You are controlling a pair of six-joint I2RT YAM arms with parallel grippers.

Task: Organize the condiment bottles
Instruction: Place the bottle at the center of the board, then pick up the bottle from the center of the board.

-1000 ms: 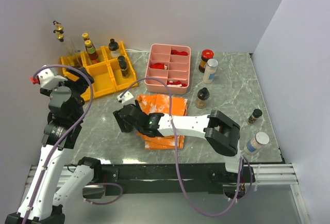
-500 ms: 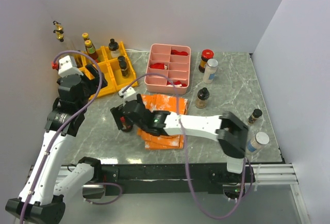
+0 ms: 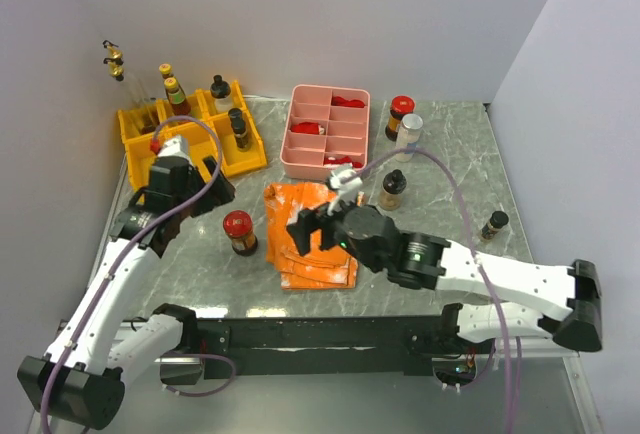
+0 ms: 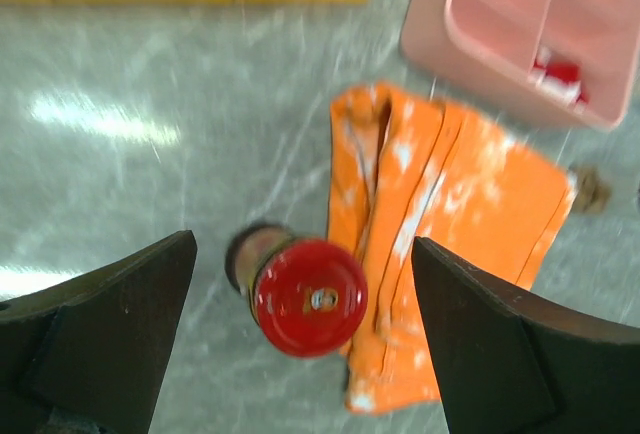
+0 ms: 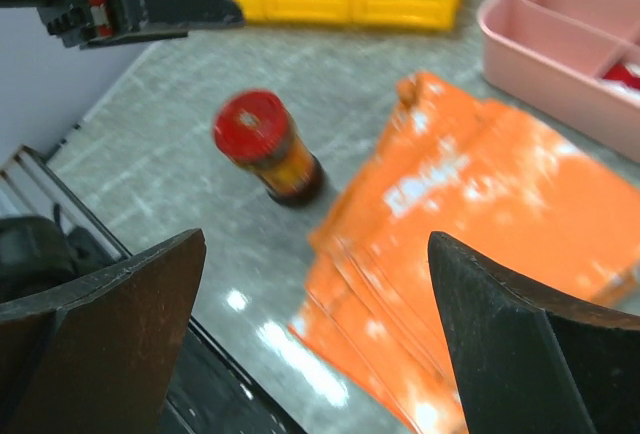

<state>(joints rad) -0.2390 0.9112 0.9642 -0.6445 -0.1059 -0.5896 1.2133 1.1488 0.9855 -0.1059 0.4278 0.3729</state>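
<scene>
A red-capped jar [image 3: 238, 232] with dark contents stands upright on the grey table, just left of the orange cloth. My left gripper [image 3: 212, 194] hangs open above and behind it. In the left wrist view the jar's red cap [image 4: 310, 297] lies between and below the spread fingers of that gripper [image 4: 302, 244], untouched. My right gripper [image 3: 308, 226] is open over the cloth, with the jar [image 5: 265, 144] ahead of it and apart. Other condiment bottles stand in the yellow bins [image 3: 238, 126], and right of the pink tray is a red-capped one [image 3: 399, 114].
The orange folded cloth [image 3: 310, 239] lies mid-table. The pink divided tray [image 3: 330, 169] sits behind it. Yellow bins [image 3: 190, 149] fill the back left. Loose bottles stand at the right: a white-capped one [image 3: 407, 136], a dark-capped one [image 3: 392, 189] and a small one [image 3: 493, 224].
My right gripper opened, let go of the red-capped jar and drew back to the right over the cloth. My left arm swung from the bins towards the jar.
</scene>
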